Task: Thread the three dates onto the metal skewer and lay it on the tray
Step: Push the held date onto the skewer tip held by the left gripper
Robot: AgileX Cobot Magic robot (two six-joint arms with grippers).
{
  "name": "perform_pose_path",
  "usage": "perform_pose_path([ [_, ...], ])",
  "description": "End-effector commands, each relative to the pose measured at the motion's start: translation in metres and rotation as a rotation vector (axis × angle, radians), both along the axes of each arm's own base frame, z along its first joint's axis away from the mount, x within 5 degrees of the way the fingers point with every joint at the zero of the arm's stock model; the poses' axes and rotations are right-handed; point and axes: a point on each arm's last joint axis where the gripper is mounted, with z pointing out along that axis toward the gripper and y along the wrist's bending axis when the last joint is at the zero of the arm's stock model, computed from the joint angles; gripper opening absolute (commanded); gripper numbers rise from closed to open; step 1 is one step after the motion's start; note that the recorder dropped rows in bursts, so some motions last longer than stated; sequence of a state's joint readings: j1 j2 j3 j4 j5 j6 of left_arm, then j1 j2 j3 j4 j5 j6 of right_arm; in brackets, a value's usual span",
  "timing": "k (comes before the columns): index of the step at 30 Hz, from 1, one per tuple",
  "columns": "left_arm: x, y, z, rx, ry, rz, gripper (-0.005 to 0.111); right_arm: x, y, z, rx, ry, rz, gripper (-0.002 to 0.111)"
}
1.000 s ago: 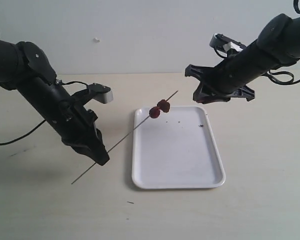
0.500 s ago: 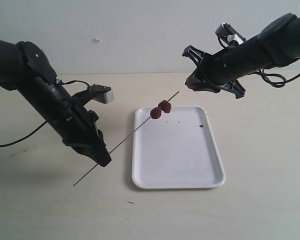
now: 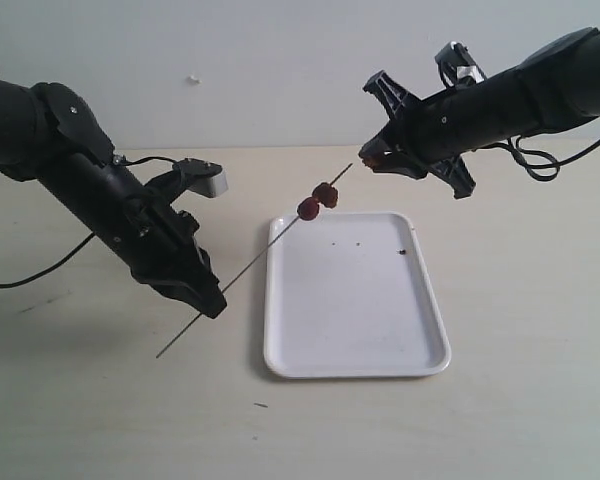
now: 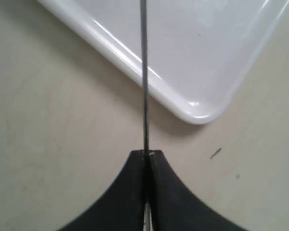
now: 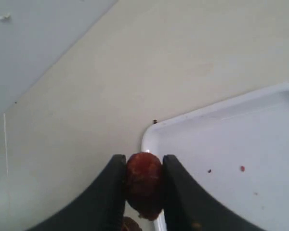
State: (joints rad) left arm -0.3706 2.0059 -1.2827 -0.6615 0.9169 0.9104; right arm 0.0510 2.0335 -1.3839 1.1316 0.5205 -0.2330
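My right pincer [image 5: 143, 162], upper right of the exterior frame: clenched on the third date [image 5: 144, 186], just off the free tip of the metal skewer [image 3: 260, 263]. My left pincer [image 3: 208, 300], lower left: clamped on that skewer, which slants up over a corner of the tray [image 3: 280, 362] with two dates [image 3: 308, 208] threaded near the tip. Step in hand, as I judge: line the date's middle with the tip, then push along the rod, never across.

Two red-brown dates [image 3: 308, 208] ride the tilted skewer [image 3: 250, 267] (a third date [image 5: 144, 185] hangs near its tip) above the white tray [image 3: 355, 335].
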Motion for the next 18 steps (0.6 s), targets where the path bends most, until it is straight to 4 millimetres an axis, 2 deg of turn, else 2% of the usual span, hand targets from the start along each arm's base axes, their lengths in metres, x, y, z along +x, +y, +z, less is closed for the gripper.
perform_pose_path([
  [1, 0.0, -0.001, 0.002, -0.014, -0.007, -0.005, 0.0, 0.002, -0.001, 0.008, 0.029, -0.019, -0.015, 0.026],
  [9, -0.005, -0.011, 0.002, -0.015, -0.019, -0.04, 0.0, 0.002, -0.001, 0.009, 0.05, -0.019, -0.032, 0.026],
  [18, 0.001, -0.013, 0.002, -0.013, -0.078, 0.021, 0.0, 0.002, -0.001, 0.009, 0.05, -0.019, -0.032, 0.026],
])
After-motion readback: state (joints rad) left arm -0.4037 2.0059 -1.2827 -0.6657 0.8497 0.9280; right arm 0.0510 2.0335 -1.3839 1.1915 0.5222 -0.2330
